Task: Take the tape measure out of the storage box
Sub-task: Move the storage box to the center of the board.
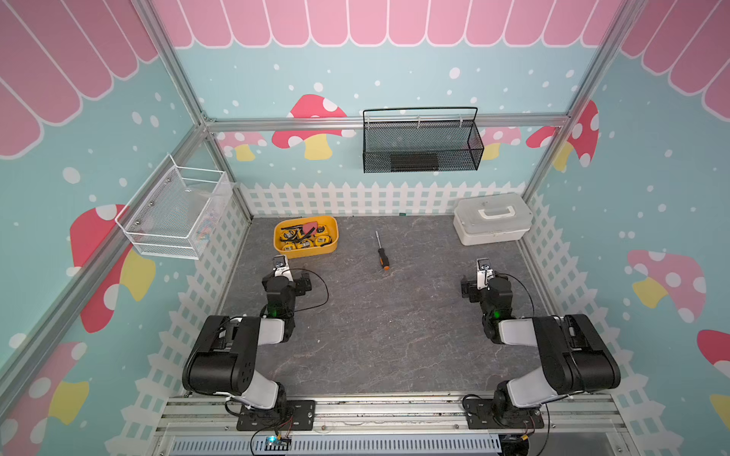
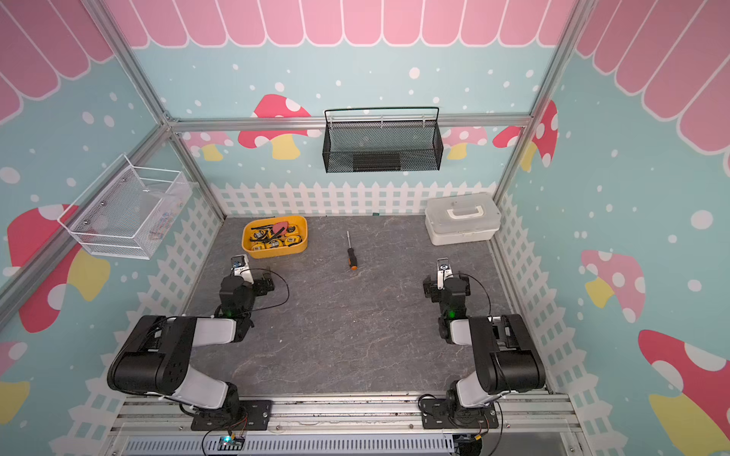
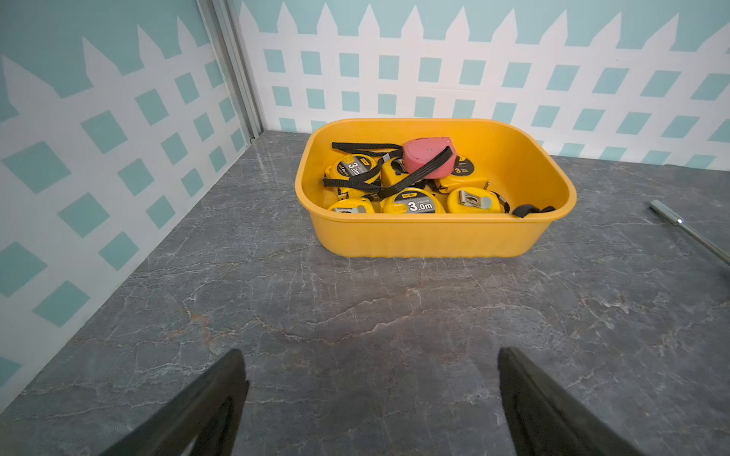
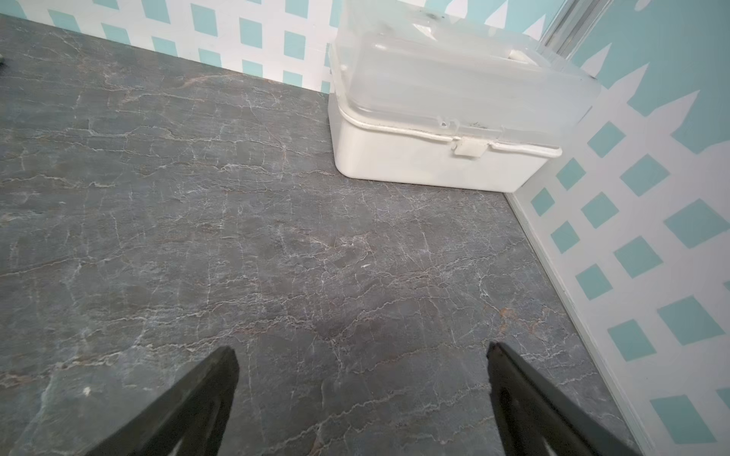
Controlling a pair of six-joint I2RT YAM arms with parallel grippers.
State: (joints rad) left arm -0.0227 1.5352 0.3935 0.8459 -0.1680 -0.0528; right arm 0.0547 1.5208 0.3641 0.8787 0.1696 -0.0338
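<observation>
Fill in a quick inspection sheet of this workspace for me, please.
Surface: grey marbled tabletop, no spills seen.
Job's things: storage box at far left, holding several yellow tape measures, pink tape measure on top.
Clutter: screwdriver lying mid-table; white lidded case, shut, far right corner.
Grippers: left gripper and right gripper open, holding nothing.
Cables: left cable and right cable loop beside the wrists, apart from the box.
Surroundings: black mesh basket on back wall, white wire basket on left wall.
</observation>
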